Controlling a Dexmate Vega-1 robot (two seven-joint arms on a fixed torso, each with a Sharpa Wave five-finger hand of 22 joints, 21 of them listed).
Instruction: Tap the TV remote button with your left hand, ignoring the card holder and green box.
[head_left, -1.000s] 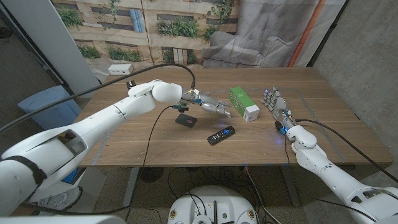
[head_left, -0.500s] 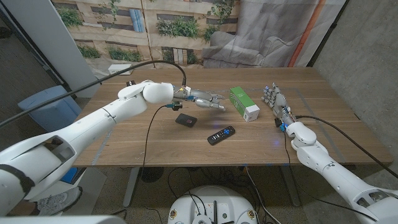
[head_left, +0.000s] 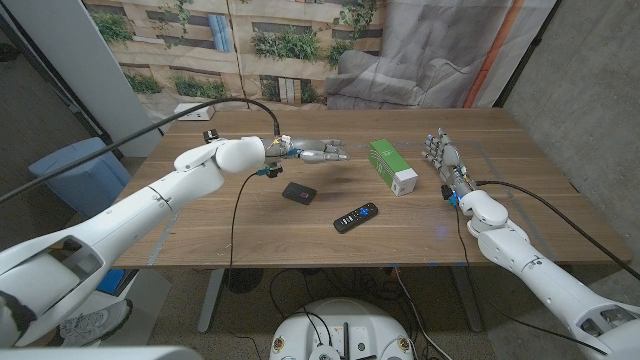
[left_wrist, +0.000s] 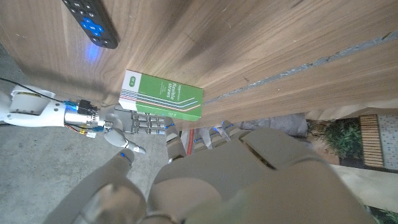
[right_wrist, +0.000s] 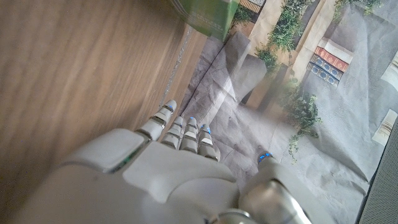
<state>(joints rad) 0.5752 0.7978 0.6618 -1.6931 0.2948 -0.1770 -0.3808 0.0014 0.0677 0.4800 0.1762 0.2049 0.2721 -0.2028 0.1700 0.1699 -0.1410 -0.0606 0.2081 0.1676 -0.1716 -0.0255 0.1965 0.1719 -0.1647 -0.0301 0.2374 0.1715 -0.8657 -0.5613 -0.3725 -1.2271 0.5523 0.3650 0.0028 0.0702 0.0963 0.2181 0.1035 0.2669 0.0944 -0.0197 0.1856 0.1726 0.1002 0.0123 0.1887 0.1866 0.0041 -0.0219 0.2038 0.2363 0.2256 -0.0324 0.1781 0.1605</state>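
The TV remote (head_left: 356, 217) lies flat on the wooden table (head_left: 250, 235), near the front edge and about in the middle. It has not moved. A second ago the left hand (head_left: 312, 152) was a little lower and nearer to it, just past the card holder (head_left: 299, 193). Now that hand has pulled back toward the far side of the table and is well apart from the remote. It holds nothing, and its fingers reach out straight toward the green box (head_left: 391, 166).

The green box and the card holder are in the same spots as before. The right hand (head_left: 444, 163) stands right of the middle, just beside the green box, fingers apart and holding nothing. It has hardly moved.

In the left wrist view only one end of the remote (left_wrist: 92, 22) shows, with a blue light on it; the rest is cut off. Which button glows is too small to tell. In the right wrist view only a corner of the green box (right_wrist: 208, 14) shows.
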